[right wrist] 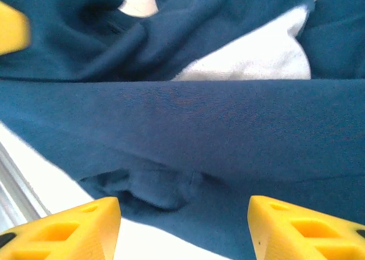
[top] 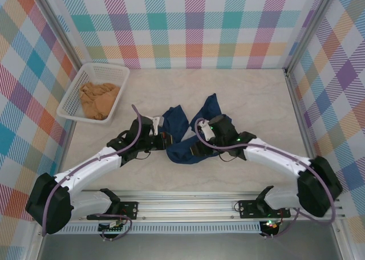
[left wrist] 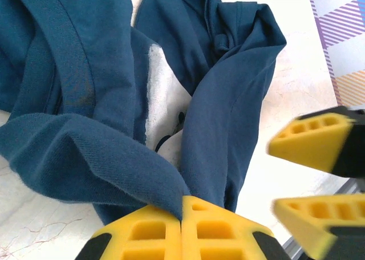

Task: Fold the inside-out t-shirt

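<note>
So the inside-out t-shirt (top: 175, 122) is a bunched-up heap of dark navy knit in the middle of the table (top: 251, 100), right between the two arms, nowhere near flat. Up close the fabric is soft jersey with a fine ribbed weave, thick rolled folds and a stitched hem band running down one side. There's a chalky white patch (left wrist: 162, 100) on it with a bit of dark marking at its lower edge.

The left gripper (left wrist: 181, 214) has its chunky yellow fingers pressed together, pinching a thick fold of the shirt. The right gripper (right wrist: 182, 211) has its fingers spread apart, and the navy cloth stretches across just past the tips, with a small lumpy pucker hanging near them.

The tabletop is a pale, marbled-looking surface. At the far left sits a white plastic lattice basket (top: 74, 97), rectangular, with a crumpled tan-orange cloth (top: 100, 99) inside.
</note>
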Robot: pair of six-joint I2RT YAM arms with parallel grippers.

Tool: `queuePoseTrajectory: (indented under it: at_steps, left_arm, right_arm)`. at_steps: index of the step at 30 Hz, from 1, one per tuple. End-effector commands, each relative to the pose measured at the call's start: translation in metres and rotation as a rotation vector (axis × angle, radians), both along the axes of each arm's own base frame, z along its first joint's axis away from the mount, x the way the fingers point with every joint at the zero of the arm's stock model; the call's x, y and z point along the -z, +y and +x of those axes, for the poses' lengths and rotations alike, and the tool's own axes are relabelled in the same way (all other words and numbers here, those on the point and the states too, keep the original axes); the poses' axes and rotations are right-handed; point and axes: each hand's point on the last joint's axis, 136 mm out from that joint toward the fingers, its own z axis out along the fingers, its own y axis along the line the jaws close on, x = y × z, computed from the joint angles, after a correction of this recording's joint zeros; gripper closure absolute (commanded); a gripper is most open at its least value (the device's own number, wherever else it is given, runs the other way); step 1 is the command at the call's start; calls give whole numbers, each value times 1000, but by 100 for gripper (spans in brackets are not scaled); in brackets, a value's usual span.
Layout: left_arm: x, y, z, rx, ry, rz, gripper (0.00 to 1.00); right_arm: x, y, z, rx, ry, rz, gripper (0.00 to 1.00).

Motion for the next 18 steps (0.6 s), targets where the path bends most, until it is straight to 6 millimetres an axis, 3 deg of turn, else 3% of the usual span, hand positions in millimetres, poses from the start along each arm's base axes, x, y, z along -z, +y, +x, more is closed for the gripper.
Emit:
queuePoseTrajectory:
  at_steps: [1, 5, 7, 11, 15, 18]
  left_arm:
    - [-23, -5, 0, 5, -40, -35, 100]
    - [-23, 0, -1, -7, -47, -21, 100]
    - [-21, 5, 1, -35, -46, -2, 100]
    - [-10, 21, 4, -96, -31, 85, 100]
    - [22, 34, -7, -95, 59, 201, 93]
    - [39, 42, -14, -82, 91, 253, 76]
  right_arm:
    - [10, 15, 11, 67, 58, 42, 39]
    - [35, 9, 13, 172, 135, -8, 45]
    - [40, 1, 12, 199, 139, -40, 62]
    - [33, -11, 3, 200, 119, -37, 100]
    - [18, -28, -2, 187, 71, -41, 100]
    - [5, -33, -5, 146, 40, 0, 100]
